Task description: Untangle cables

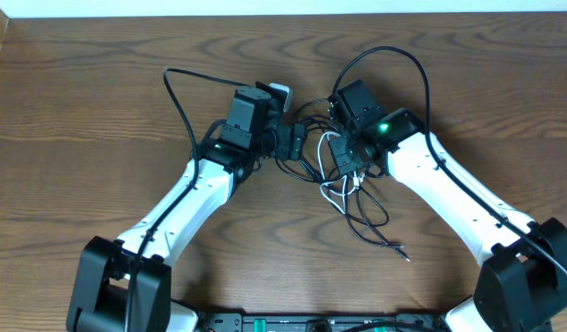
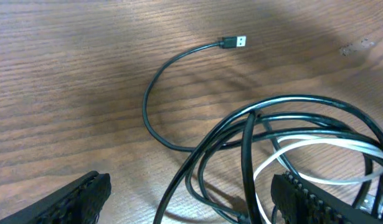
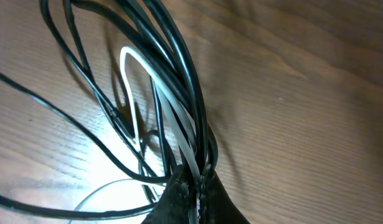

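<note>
The cables (image 1: 348, 189) lie in one tangled heap on the desk (image 1: 80, 111), in the middle between the two arms. The right jaws are clenched on a bundle of black cables (image 3: 179, 62) and the white cable (image 3: 182, 140). The left jaws are released and wide apart, and some loops lie between them. One plug end (image 2: 235, 42) lies apart on the wood.

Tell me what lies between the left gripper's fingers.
In the left wrist view, looped black cables and a white cable lie inside the open left gripper, crowded toward one finger; the rest is table with one black cable's plug end on it.
</note>
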`<state>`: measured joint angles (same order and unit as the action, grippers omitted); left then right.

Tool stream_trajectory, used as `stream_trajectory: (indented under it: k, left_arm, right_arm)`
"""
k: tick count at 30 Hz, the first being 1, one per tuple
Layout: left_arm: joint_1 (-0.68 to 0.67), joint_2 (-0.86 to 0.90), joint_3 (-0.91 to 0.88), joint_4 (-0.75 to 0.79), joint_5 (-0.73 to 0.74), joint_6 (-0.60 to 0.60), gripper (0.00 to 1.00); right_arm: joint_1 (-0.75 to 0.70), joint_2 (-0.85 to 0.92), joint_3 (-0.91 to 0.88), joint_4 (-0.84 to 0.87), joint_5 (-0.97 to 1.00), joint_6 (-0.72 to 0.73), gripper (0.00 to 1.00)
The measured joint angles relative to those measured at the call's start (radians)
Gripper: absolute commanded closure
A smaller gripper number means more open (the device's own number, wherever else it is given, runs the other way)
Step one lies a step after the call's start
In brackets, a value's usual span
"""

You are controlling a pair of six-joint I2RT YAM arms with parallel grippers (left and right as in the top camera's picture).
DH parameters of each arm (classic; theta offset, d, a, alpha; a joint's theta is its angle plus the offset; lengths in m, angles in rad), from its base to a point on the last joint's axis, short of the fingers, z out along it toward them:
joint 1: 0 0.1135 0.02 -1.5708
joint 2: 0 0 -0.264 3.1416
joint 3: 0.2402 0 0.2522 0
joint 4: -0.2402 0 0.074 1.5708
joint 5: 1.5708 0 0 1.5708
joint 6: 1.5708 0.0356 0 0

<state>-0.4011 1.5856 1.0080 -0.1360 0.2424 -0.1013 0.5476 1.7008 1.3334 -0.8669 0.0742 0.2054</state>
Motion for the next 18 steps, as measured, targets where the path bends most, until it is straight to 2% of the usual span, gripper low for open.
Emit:
stream_trajectory:
  k: [2,4,5,6,8,9,15,18]
  left_arm:
    - [0.000,0.026,0.000,0.018,-0.005,0.002,0.15]
    - [0.000,0.061,0.000,0.023,-0.005,0.001,0.24]
    - [0.000,0.078,0.000,0.024,-0.005,0.006,0.39]
    - [0.000,0.095,0.000,0.027,-0.002,0.006,0.59]
    - [0.000,0.112,0.000,0.027,0.000,0.005,0.78]
    - [0.000,0.116,0.000,0.027,0.002,0.013,0.91]
    - [0.000,0.116,0.000,-0.006,0.007,0.020,0.93]
    - [0.005,0.109,0.000,-0.080,0.011,0.019,0.92]
  right_arm:
    - [0.000,0.000,0.000,0.000,-0.009,0.000,0.99]
    - [0.000,0.000,0.000,0.000,-0.014,0.000,0.99]
    - [0.000,0.000,0.000,-0.001,-0.015,0.000,0.99]
    - [0.000,0.000,0.000,-0.001,-0.016,0.000,0.99]
    - [0.000,0.000,0.000,-0.001,-0.018,0.000,0.99]
    - [0.000,0.000,0.000,-0.001,-0.019,0.000,0.99]
    - [-0.004,0.000,0.000,0.000,-0.023,0.000,0.99]
    - [-0.041,0.000,0.000,0.000,-0.038,0.025,0.99]
